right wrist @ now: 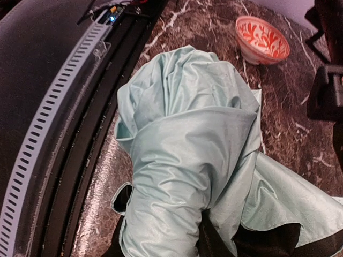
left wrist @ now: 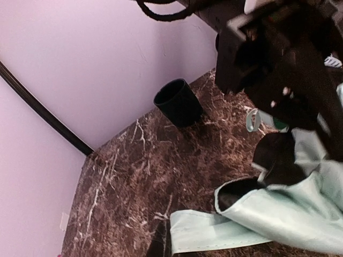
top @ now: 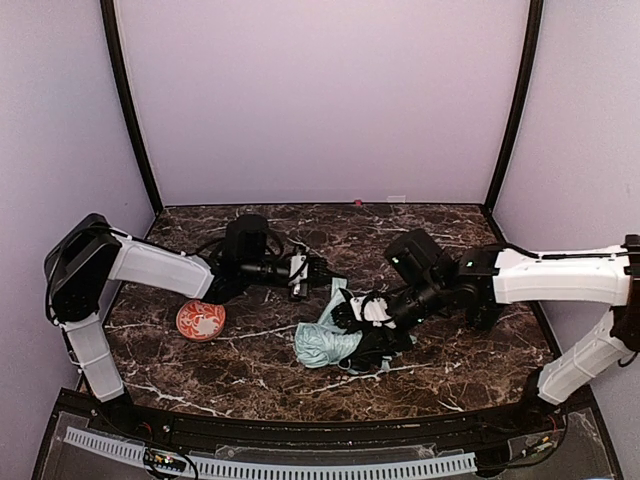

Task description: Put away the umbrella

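Note:
The umbrella (top: 325, 345) lies crumpled at the table's middle, with pale mint fabric and black lining showing. My right gripper (top: 362, 318) is down on its right side. In the right wrist view the bunched fabric (right wrist: 182, 160) runs between the jaws, which are shut on it (right wrist: 166, 241). My left gripper (top: 318, 272) is just beyond the umbrella. A flat mint strip of fabric (left wrist: 225, 233) runs taut to the gripper (left wrist: 165, 247), which appears shut on its end. Only a dark sliver of one finger shows. The shaft and handle are hidden.
A red patterned bowl (top: 200, 320) sits left of the umbrella and shows in the right wrist view (right wrist: 262, 38). A dark cup (left wrist: 178, 101) stands near the right wall. The black front rail (right wrist: 59, 107) is close to the umbrella.

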### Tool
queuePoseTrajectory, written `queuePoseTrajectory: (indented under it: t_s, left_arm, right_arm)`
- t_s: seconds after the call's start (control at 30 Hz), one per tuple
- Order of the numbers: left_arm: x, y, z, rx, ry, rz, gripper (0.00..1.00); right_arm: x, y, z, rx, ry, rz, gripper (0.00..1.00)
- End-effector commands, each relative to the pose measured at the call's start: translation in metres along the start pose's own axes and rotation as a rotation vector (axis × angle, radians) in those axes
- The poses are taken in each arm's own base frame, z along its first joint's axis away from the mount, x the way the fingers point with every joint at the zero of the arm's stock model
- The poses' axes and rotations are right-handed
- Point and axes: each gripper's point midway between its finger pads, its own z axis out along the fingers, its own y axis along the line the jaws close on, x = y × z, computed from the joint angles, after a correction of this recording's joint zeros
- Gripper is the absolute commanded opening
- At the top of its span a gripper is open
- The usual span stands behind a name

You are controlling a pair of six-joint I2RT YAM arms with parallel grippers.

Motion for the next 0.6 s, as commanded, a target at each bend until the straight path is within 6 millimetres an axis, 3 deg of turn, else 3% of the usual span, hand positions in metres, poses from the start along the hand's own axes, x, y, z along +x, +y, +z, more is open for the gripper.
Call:
queuePoseTrajectory:
  t_s: [0.0,0.1,0.2,0.37,0.57]
  left_arm:
    - [-0.023,0.062,-0.026,-0.277,0.022,0.123,0.00]
    - [-0.036,0.048,-0.027,-0.280,-0.008,0.129,0.00]
    - [-0.042,0.038,-0.033,-0.299,-0.034,0.106,0.00]
    - [-0.064,0.025,-0.053,-0.332,-0.102,0.048,0.00]
    - [-0.045,-0.040,-0.038,-0.246,-0.055,-0.066,0.00]
  right_arm:
    - [0.058,0.038,0.056,-0.149,0.138,0.186,0.00]
    - [0.101,0.024,0.078,-0.068,0.277,0.238,0.00]
    - [0.126,0.019,0.088,-0.037,0.362,0.266,0.00]
    - [0.135,0.015,0.098,-0.011,0.365,0.339,0.00]
    - [0.130,-0.029,0.093,0.215,0.307,0.404,0.01]
